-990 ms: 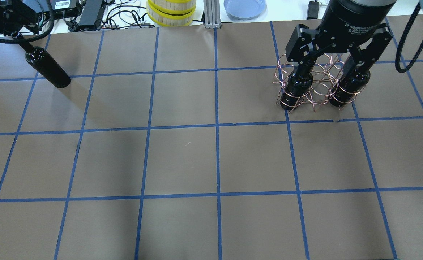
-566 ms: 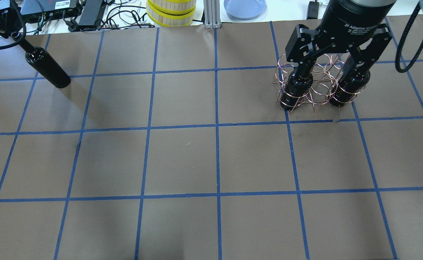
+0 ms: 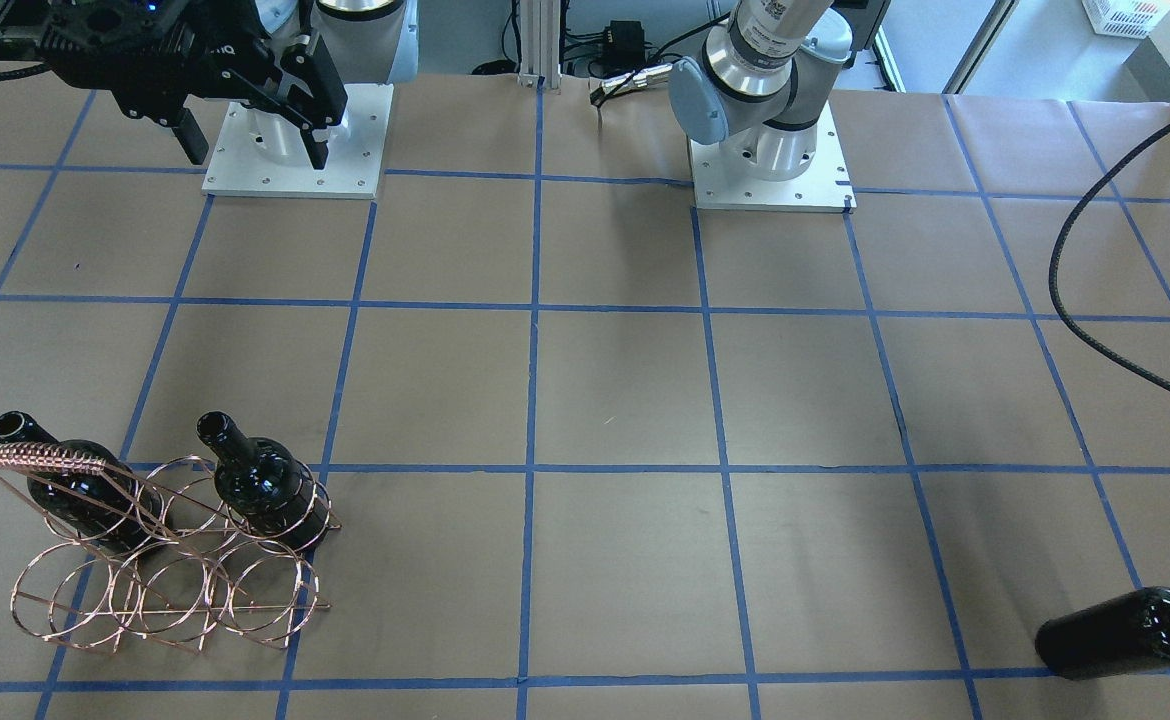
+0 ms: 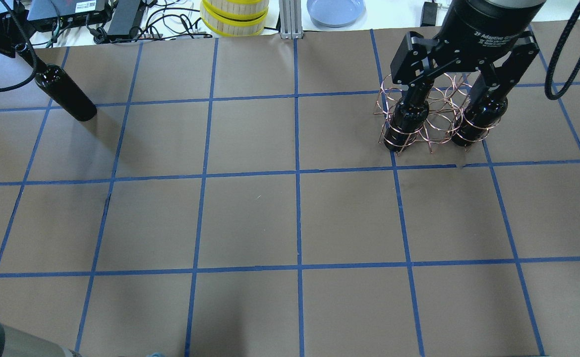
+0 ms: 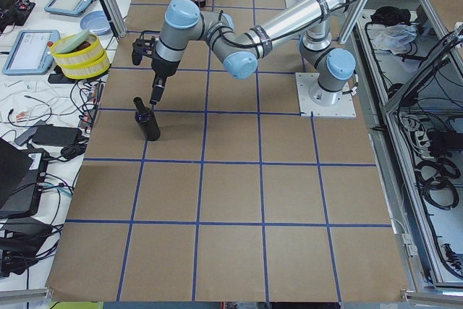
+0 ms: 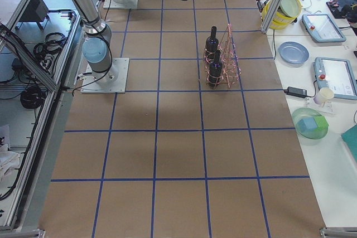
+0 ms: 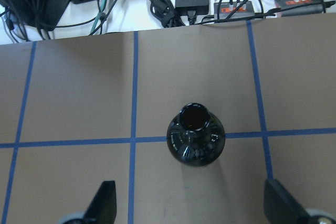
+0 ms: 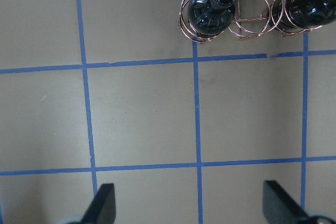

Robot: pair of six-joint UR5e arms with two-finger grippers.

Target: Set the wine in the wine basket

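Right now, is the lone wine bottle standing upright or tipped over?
Upright. The wine bottle stands on its base on the table; the left wrist view looks straight down its open mouth.

The counter (image 4: pixel 250 218), papered brown with a blue tape grid, carries the wine basket (image 4: pixel 436 121) at far right. One wine bottle (image 4: pixel 403 124) stands in its left end ring, a second bottle (image 4: pixel 473 128) in its right. A third bottle (image 4: pixel 67 96) stands alone far left. White base plates (image 3: pixel 365 150) sit along the near edge.
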